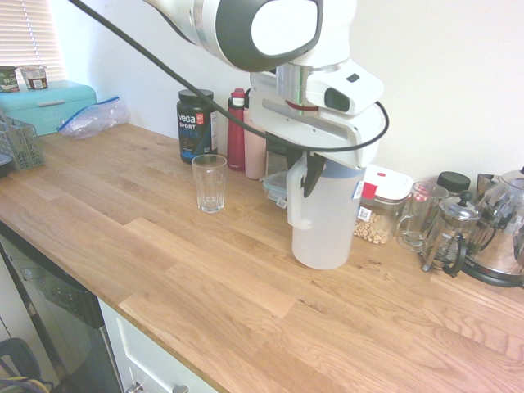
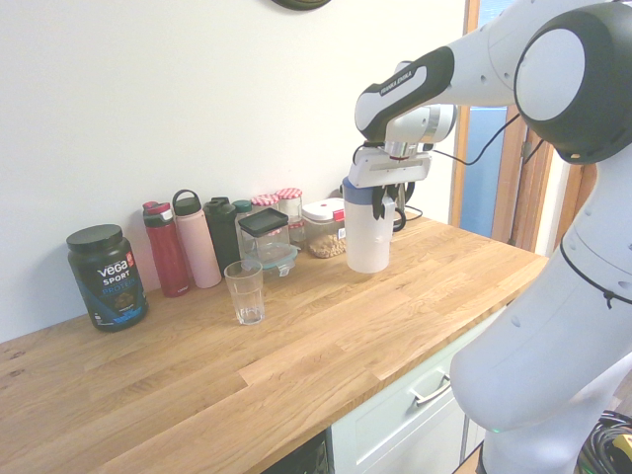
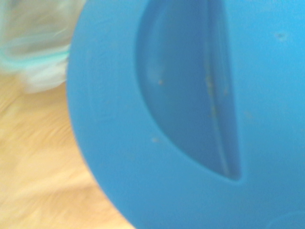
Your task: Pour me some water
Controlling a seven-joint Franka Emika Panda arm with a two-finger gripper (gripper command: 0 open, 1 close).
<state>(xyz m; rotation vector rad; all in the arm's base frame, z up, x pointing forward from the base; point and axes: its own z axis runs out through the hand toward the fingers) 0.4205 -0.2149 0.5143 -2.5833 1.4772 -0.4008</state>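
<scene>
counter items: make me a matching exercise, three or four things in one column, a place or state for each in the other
1 white plastic pitcher with blue lid
2 clear drinking glass
3 black Vega tub
4 red bottle

a empty, out on the open counter
b by the wall, left of the red bottle
c handle gripped by the hand
d between the tub and a pink bottle

Pairs: 1-c, 2-a, 3-b, 4-d

Daylight is falling on a white wall [image 2: 247,109]; wooden countertop [image 1: 246,286] is running toward a blinded window [image 1: 29,37] at 10 o'clock.
</scene>
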